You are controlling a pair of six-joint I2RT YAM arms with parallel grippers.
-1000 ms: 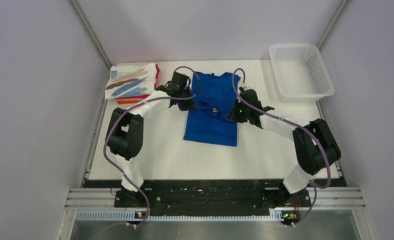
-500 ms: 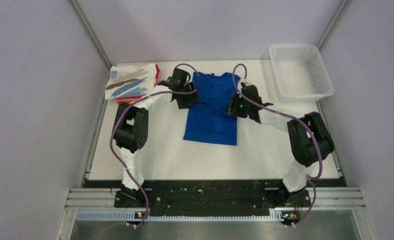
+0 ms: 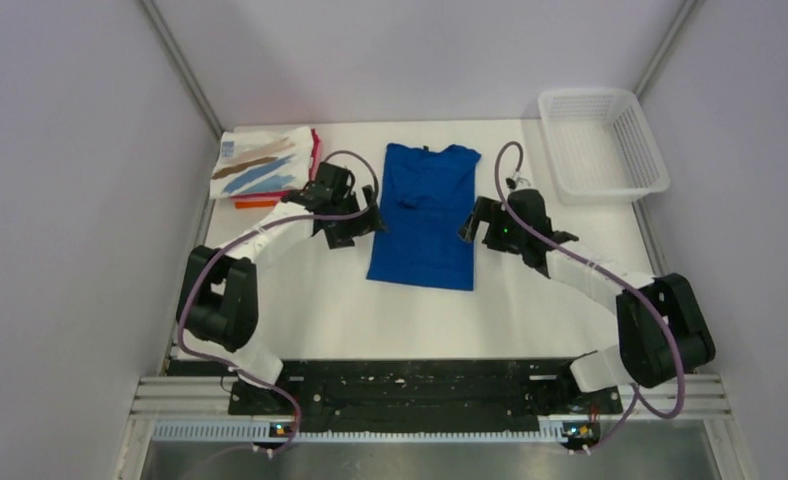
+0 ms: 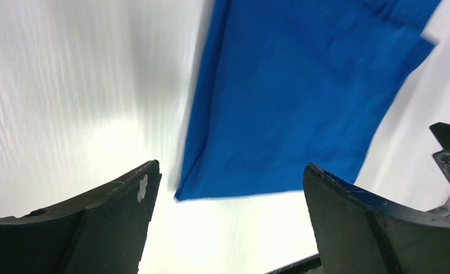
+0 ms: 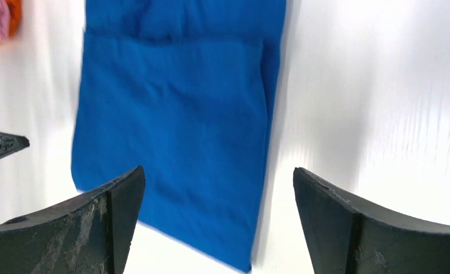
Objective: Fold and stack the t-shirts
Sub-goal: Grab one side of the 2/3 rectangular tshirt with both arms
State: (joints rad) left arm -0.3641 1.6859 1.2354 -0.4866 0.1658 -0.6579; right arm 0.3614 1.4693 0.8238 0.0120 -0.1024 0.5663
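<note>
From above, we count two arms, one spread shirt, one stack and one basket. The left arm (image 3: 270, 225) and right arm (image 3: 580, 265) each reach in from a side. Between them lies the blue t-shirt (image 3: 425, 215) in the middle of the white tabletop (image 3: 320, 300), neither arm touching it. The shirt is a long, narrow rectangle of smooth cloth, its sides turned in and its collar toward the far edge. At the far left corner sits the stack. On top is a folded white t-shirt (image 3: 260, 165) with brown and blue streaks, and red (image 3: 316, 150) and orange (image 3: 255, 203) edges show beneath it. How many lie under it we cannot tell. A white plastic mesh basket (image 3: 618, 191) stands at the far right corner. Plain pale walls (image 3: 70, 200) close in the tabletop.

In the left wrist view, the left fingers (image 4: 97, 228), dark and wedge-shaped, stand wide apart with nothing between them. They are above the tabletop, just beside a lower corner of the blue cloth. The picture is blurred.

In the right wrist view, the right fingers (image 5: 68, 228) are likewise spread and hold nothing. The blue shirt's side edge and lower corner show between them. A pink and orange scrap of the stack shows at the upper left.
</note>
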